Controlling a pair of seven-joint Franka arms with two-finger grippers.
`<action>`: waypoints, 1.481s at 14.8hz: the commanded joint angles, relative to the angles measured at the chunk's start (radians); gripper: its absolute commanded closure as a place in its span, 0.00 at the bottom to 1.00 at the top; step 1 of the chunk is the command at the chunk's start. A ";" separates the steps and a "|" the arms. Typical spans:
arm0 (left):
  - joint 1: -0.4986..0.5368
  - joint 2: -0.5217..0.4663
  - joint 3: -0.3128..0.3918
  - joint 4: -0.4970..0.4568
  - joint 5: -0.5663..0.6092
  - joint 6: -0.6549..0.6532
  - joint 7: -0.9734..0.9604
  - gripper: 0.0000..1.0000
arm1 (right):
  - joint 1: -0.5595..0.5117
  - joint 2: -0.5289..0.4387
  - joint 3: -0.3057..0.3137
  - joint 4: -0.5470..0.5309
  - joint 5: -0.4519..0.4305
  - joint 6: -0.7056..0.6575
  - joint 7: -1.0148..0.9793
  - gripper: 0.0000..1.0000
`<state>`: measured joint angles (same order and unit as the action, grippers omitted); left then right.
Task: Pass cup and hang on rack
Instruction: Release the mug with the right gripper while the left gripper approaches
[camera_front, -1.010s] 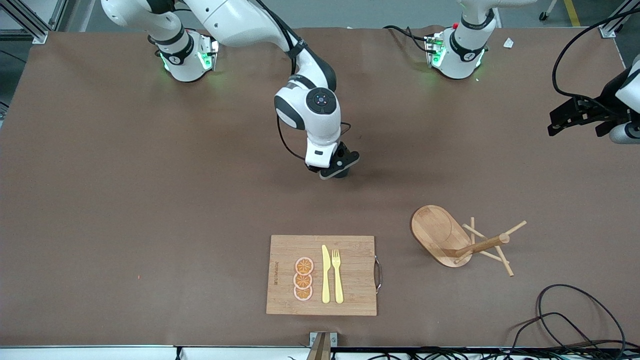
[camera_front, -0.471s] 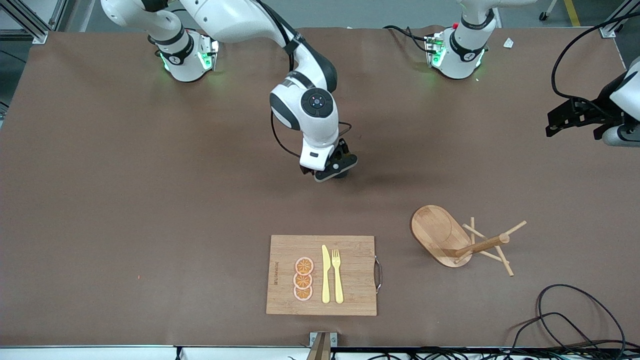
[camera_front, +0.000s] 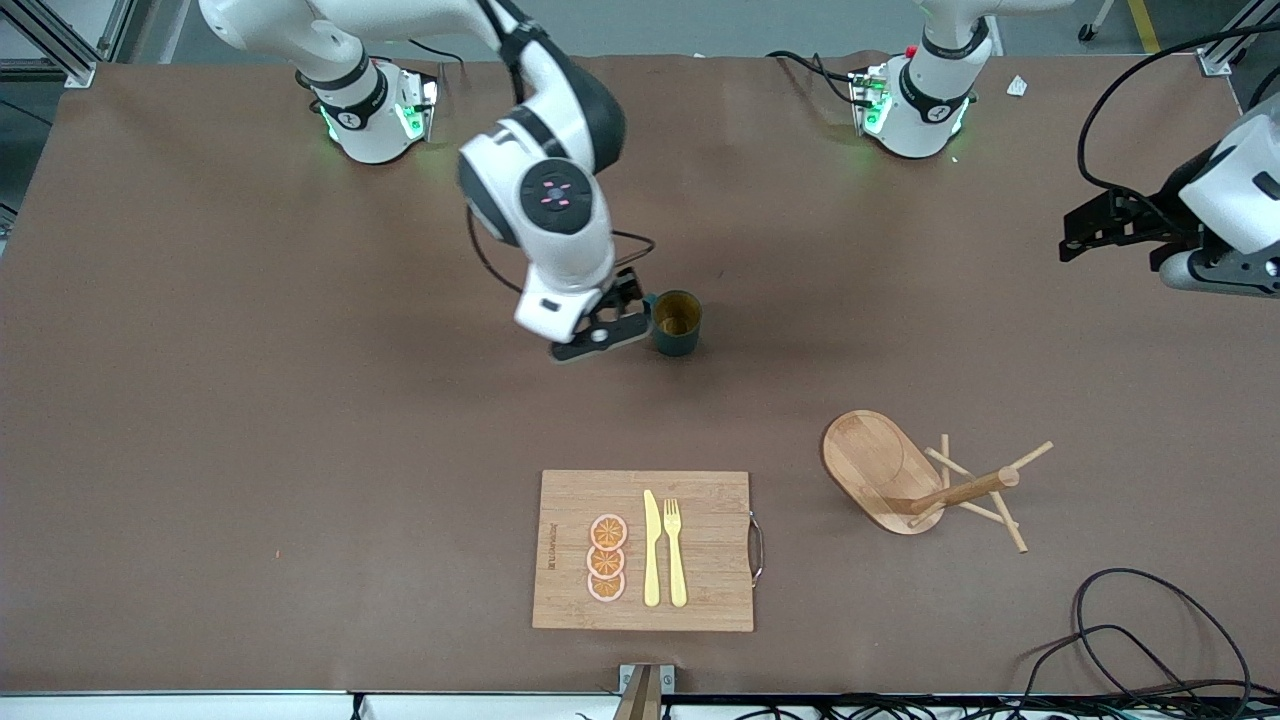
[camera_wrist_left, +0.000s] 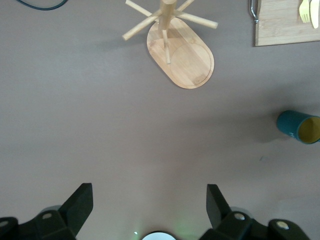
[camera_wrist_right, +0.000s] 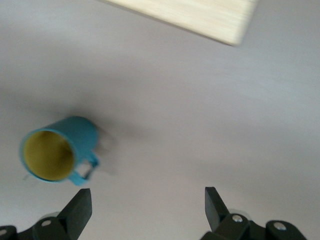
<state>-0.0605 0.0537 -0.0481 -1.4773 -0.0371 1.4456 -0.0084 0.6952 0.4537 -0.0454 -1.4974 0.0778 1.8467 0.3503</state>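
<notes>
The teal-green cup (camera_front: 677, 323) with a yellow inside stands upright on the brown table near its middle. It also shows in the right wrist view (camera_wrist_right: 57, 150) and the left wrist view (camera_wrist_left: 300, 127). My right gripper (camera_front: 597, 328) is open and empty, raised just beside the cup on the side toward the right arm's end. The wooden rack (camera_front: 905, 476) stands nearer the front camera, toward the left arm's end, and shows in the left wrist view (camera_wrist_left: 177, 47). My left gripper (camera_front: 1100, 222) is open and empty, held high over the table's edge at the left arm's end.
A wooden cutting board (camera_front: 700, 548) with orange slices (camera_front: 606, 558), a yellow knife (camera_front: 651, 548) and a fork (camera_front: 675, 550) lies near the front edge. Black cables (camera_front: 1150, 640) lie at the front corner by the left arm's end.
My right gripper has let go of the cup, risen and moved toward the right arm's end, uncovering the cup. The left gripper has shifted slightly inward.
</notes>
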 joint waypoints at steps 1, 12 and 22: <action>-0.005 -0.002 -0.044 0.011 -0.009 -0.013 -0.117 0.00 | -0.162 -0.091 0.018 -0.030 0.008 -0.136 0.004 0.00; -0.255 0.126 -0.276 0.017 0.135 0.067 -1.008 0.00 | -0.577 -0.182 0.019 -0.014 -0.062 -0.242 -0.149 0.00; -0.764 0.513 -0.260 0.163 0.620 0.133 -1.579 0.00 | -0.778 -0.190 0.021 0.089 -0.079 -0.331 -0.390 0.00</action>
<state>-0.7684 0.4786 -0.3233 -1.3907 0.5105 1.5918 -1.5327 -0.0707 0.2692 -0.0495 -1.4235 0.0016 1.5355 -0.0346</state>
